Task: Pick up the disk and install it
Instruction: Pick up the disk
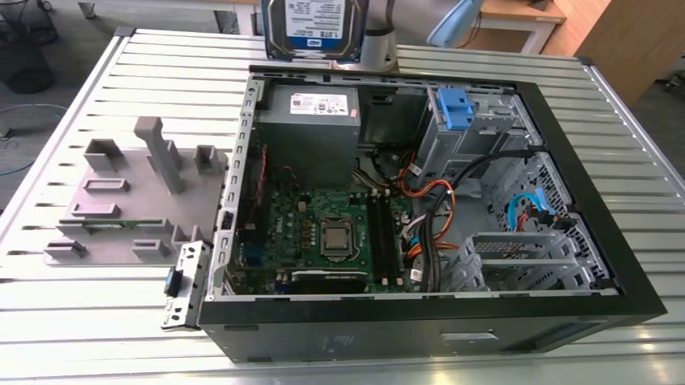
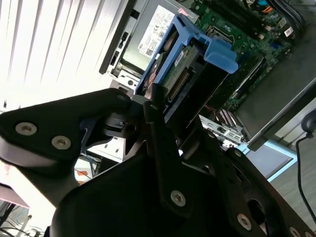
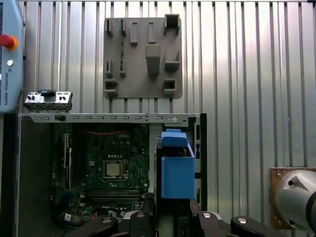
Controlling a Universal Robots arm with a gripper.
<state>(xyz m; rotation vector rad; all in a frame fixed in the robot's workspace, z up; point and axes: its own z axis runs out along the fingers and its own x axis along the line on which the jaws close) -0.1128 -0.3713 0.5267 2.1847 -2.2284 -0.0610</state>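
**Exterior view.** The disk point(image 1: 314, 28) hangs at the top edge of the frame. It is upright, with its label face toward the camera and the blue carrier around it. It appears above the far wall of the open computer case point(image 1: 428, 329) and touches no part of it. The case lies on its side on the slatted table point(image 1: 96, 337). Inside it, a grey metal box point(image 1: 308, 120) with a white sticker sits at the far end, and the motherboard point(image 1: 321, 228) lies nearer the camera. A small blue latch point(image 1: 454, 108) sits on the drive cage toward the exterior view's right. A grey fixture plate point(image 1: 118, 200) lies on the table to the exterior view's left of the case.

**Second wrist view.** My gripper point(image 2: 143, 101) is clenched on the disk point(image 2: 178, 69), with a black finger point(image 2: 157, 106) pressing each side. The circuit-board side and connector end face me. The carrier's blue tab sits at the end away from my jaws. Beyond the disk I see the grey metal box and the motherboard.

**First wrist view.** Looking down past my gripper point(image 3: 170, 217), I see the disk point(image 3: 177, 175) edge-on over the inside of the case, beside the motherboard. The fixture plate lies on the table beyond the case wall. A pendant point(image 3: 10, 49) with a red button lies near the case.
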